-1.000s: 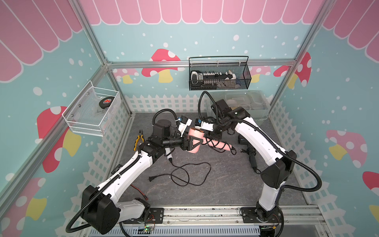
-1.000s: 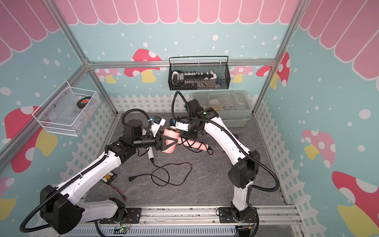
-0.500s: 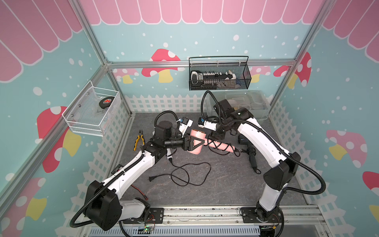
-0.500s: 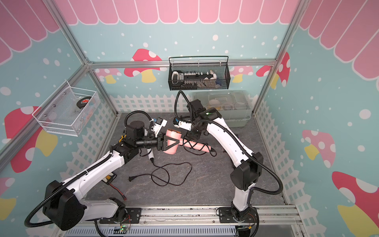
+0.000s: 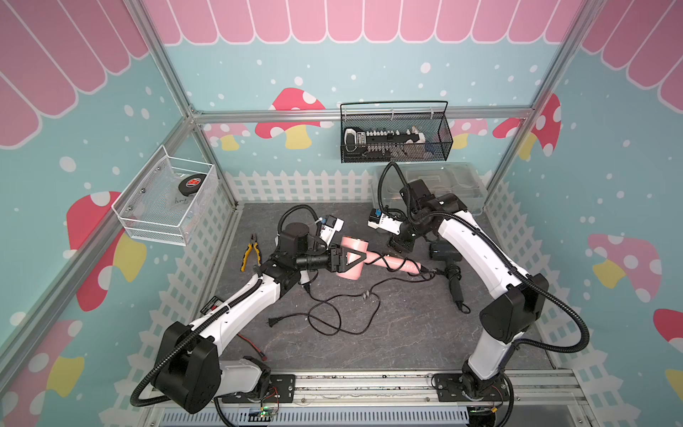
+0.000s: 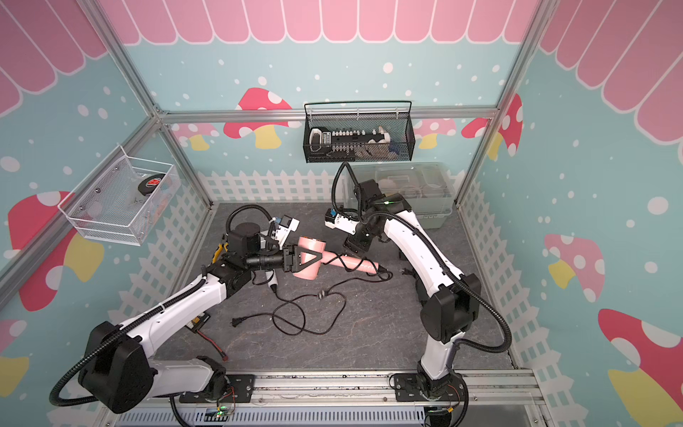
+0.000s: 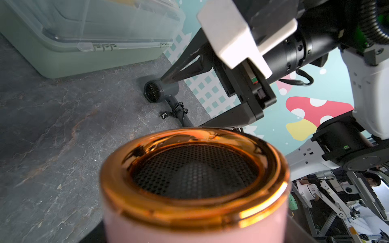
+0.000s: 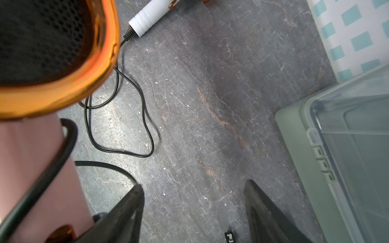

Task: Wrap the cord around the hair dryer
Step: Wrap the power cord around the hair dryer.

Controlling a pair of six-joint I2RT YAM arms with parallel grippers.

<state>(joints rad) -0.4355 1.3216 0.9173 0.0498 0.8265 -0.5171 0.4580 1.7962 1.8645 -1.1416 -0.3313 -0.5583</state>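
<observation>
Left end effector (image 5: 354, 258) clamps the hair dryer (image 5: 354, 244); a few cord (image 5: 385, 261) turns circle its handle. The rest trails loose toward 6 o'clock, and the right end effector (image 5: 400, 247) gapes empty.

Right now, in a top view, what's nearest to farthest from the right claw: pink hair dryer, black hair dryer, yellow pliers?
1. pink hair dryer, beside the right claw
2. black hair dryer, right side
3. yellow pliers, far left side

I see pink on the hair dryer (image 5: 354, 244), shiny copper on its rim, black on its cord (image 8: 144, 111), and veined grey on the table (image 5: 406, 332).
</observation>
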